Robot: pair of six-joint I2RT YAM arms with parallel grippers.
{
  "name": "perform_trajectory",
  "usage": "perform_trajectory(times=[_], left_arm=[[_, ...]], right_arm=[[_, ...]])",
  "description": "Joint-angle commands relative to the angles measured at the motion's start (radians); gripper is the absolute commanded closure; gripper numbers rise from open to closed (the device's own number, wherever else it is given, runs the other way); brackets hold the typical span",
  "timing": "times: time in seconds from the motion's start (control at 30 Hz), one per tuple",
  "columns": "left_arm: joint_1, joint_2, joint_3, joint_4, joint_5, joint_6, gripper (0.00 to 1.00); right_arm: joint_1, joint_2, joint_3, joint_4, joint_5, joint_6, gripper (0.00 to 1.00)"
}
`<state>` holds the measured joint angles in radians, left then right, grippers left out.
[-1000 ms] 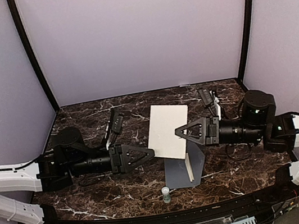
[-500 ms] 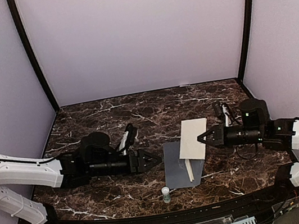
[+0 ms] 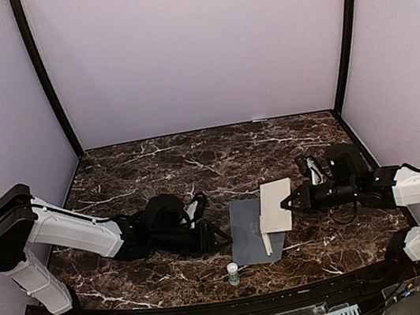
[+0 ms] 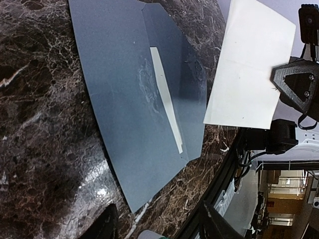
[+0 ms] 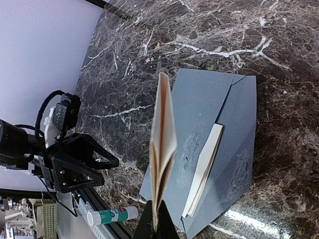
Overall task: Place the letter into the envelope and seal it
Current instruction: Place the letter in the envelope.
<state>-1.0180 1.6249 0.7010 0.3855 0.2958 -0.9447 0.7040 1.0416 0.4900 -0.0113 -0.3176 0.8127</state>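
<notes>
Top external view: the envelope (image 3: 246, 235) lies flat on the marble table (image 3: 140, 168), toward the near edge and between the two arms, with its flap open (a cream strip (image 4: 167, 102) rests on it by the flap fold). The right gripper (image 3: 286, 204) is pinched tight on the folded letter (image 3: 275, 205), holding it above the envelope's right side. The left gripper (image 3: 225, 241) sits low, just left of the envelope, its fingers (image 4: 108, 224) spread apart and gripping nothing. A glue stick (image 3: 233, 273) sits just on the near side of the envelope.
</notes>
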Motion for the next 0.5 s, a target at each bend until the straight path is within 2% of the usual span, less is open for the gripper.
perform_trajectory(times=[0.0,0.47], left_arm=[[0.004,0.027,0.055,-0.009,0.019,0.028,0.47],[0.009,0.134,0.078,0.02,0.047,0.012,0.5]], right_arm=[[-0.015,0.034,-0.027,0.024,-0.015,-0.017,1.0],[-0.015,0.166,-0.011,0.037,0.012,-0.027,1.0]])
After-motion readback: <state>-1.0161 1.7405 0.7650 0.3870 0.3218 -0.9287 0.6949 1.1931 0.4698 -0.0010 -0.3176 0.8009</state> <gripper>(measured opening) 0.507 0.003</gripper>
